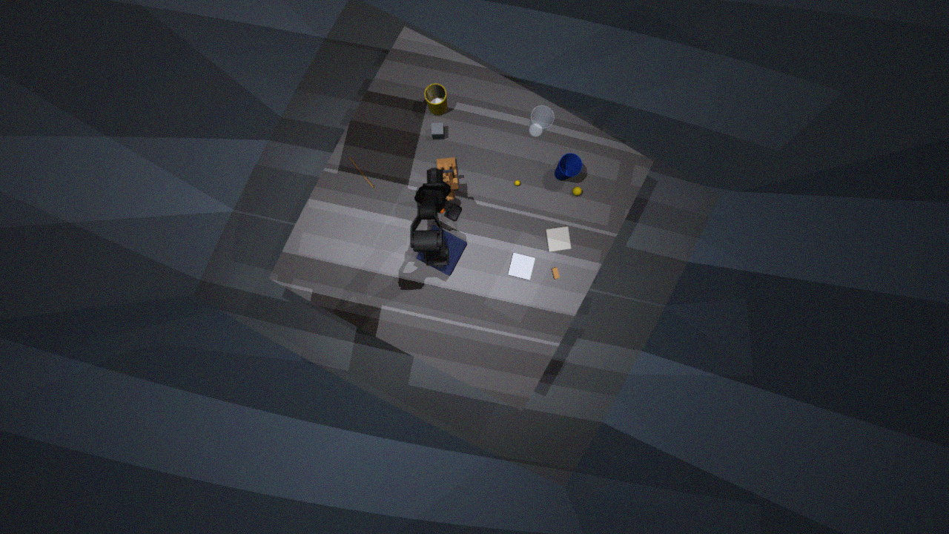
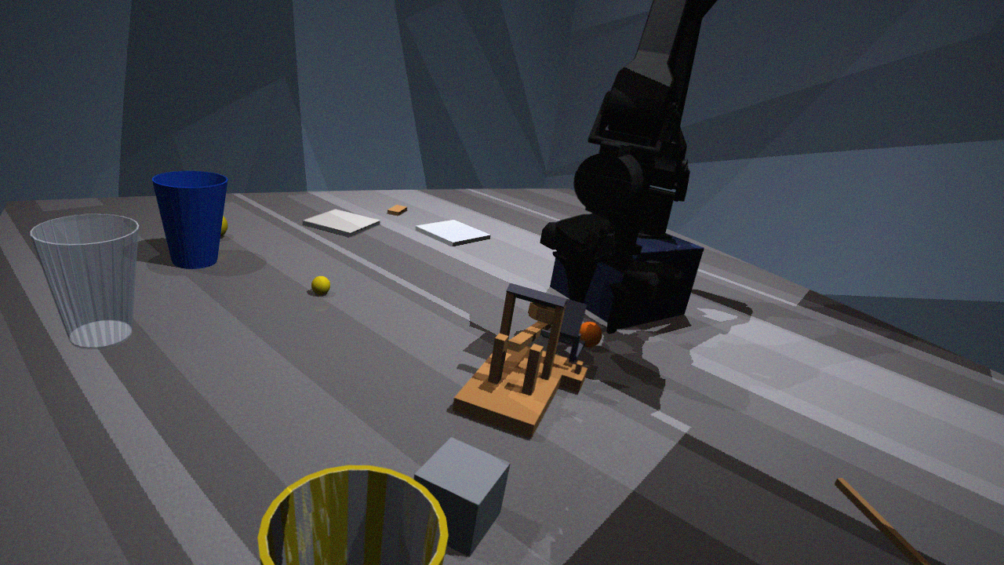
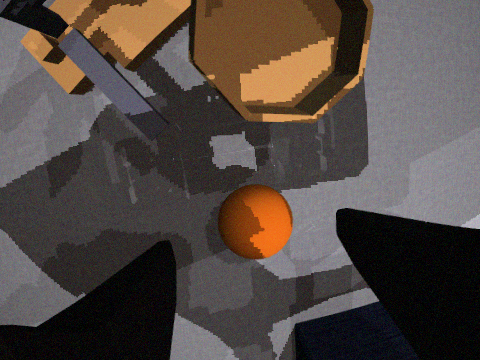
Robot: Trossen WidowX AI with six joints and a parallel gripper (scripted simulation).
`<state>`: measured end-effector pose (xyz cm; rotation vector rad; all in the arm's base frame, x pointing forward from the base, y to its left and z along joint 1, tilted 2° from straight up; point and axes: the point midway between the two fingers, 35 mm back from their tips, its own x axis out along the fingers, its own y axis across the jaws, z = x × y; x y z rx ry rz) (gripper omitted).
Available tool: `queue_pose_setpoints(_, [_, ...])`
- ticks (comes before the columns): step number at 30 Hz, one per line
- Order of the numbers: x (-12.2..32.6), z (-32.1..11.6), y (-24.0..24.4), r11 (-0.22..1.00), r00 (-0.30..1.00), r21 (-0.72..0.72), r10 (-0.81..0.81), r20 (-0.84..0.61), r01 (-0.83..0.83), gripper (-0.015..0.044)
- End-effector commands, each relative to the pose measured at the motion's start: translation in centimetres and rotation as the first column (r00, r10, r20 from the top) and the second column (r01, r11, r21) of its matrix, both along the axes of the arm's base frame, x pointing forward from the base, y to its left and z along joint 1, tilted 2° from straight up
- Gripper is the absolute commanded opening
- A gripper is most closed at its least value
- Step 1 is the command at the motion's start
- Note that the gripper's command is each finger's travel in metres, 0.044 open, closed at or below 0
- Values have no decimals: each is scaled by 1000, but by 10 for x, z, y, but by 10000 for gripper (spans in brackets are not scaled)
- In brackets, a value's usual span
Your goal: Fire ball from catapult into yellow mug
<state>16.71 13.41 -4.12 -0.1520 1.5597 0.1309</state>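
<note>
The orange ball (image 2: 590,333) (image 3: 272,215) lies on the table behind the catapult, near the arm's base. My gripper (image 3: 256,238) is open, pointing down over the ball, with a finger on either side of it and touching neither in the wrist view. The wooden catapult (image 1: 448,162) (image 2: 491,403) stands upright, its dark crossbar on top. Its empty octagonal cup (image 3: 280,90) is just beyond the ball in the wrist view. The yellow mug (image 1: 437,107) (image 2: 329,498) stands upright beyond the catapult's front end. The fingertips are hard to make out in the top and exterior views.
A grey cube (image 1: 437,130) (image 2: 467,467) sits between catapult and mug. A blue cup (image 1: 568,167) (image 2: 190,224), a clear cup (image 1: 542,116), two yellow balls (image 1: 517,182) (image 1: 577,190) and two white tiles (image 1: 557,239) (image 1: 521,265) stand to one side. A thin stick (image 1: 361,172) (image 2: 877,521) lies opposite.
</note>
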Motion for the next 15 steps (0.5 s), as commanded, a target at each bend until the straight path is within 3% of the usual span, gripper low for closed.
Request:
queue_pose_setpoints(1, [-2, -9, -2, 1000, 1000, -8, -2, -9, 2, 300])
queue_pose_setpoints(14, [-3, -28, -3, 1000, 1000, -8, -2, -9, 2, 300])
queue_pose_setpoints(15, [-3, -28, -3, 1000, 1000, -8, -2, -9, 2, 274])
